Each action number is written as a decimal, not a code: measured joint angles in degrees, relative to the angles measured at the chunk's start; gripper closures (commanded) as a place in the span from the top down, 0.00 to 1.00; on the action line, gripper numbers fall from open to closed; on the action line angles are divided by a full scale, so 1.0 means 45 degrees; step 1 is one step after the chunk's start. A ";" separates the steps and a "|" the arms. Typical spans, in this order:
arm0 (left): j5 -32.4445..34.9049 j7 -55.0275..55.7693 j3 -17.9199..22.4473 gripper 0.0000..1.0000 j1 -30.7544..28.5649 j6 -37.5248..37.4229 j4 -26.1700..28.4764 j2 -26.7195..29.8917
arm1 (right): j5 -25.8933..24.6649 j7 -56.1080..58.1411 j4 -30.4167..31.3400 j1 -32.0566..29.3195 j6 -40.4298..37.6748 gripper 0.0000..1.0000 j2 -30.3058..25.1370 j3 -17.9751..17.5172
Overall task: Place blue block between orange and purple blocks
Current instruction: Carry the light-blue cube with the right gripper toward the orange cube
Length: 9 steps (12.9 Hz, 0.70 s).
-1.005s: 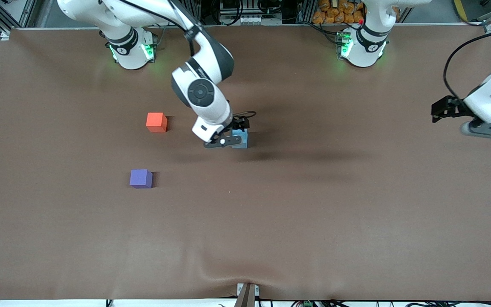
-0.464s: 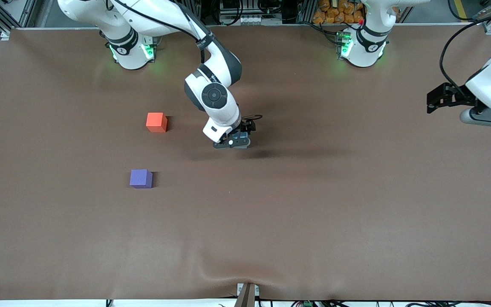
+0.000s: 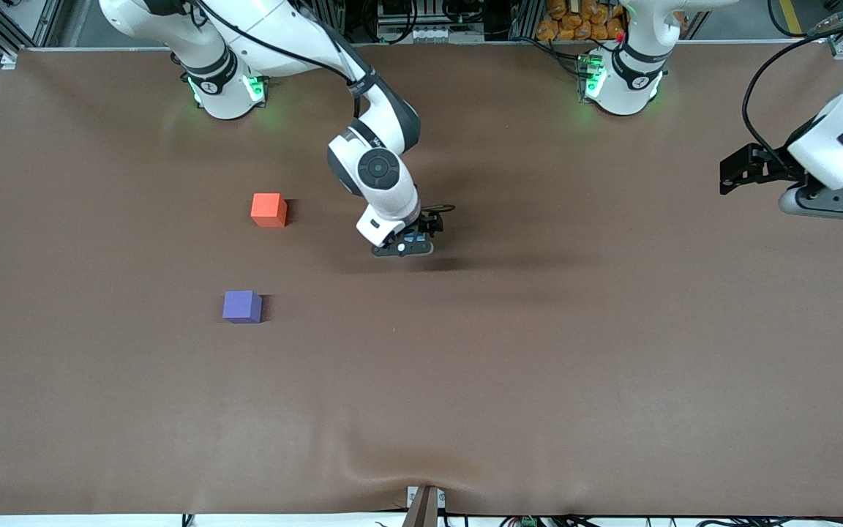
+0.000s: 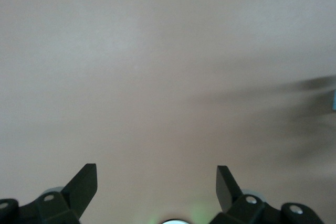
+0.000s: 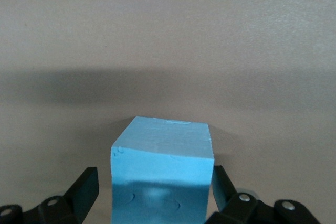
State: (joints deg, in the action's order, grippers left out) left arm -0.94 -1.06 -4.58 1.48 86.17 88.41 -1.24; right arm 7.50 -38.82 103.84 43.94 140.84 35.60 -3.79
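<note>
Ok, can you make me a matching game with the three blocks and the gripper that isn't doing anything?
Things:
1. blue block
2. orange block
3. purple block
4. left gripper

Places or states:
A. on the table, nearest of the three blocks to the front camera
B. open, holding nothing, waiting over the left arm's end of the table
C. between the fingers of the right gripper
D. on the table, farther from the front camera than the purple block

Pairs: 1-C, 2-D, 3-A, 4-B
</note>
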 measured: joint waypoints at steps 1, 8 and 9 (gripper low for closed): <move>-0.0076 0.0002 0.0032 1.00 -0.0045 -0.0182 -0.0208 0.0022 | -0.0172 -0.0142 -0.0048 0.0008 -0.0130 0.00 -0.0030 0.0011; -0.0048 0.0002 0.0076 1.00 -0.0111 -0.0587 -0.0319 -0.0689 | 0.0591 0.2787 -0.0763 -0.3586 -0.7844 0.00 -0.4017 0.0425; -0.0047 0.0002 0.0087 1.00 -0.0130 -0.0532 -0.0334 -0.0782 | 0.0755 0.4263 -0.0469 -0.4647 -0.8600 0.00 -0.4679 0.0459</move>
State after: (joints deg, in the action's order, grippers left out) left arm -1.15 -1.05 -4.19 0.89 83.77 86.90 -4.76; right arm 10.90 -19.64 101.73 23.03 102.14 14.54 -1.72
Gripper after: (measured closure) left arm 0.000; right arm 0.445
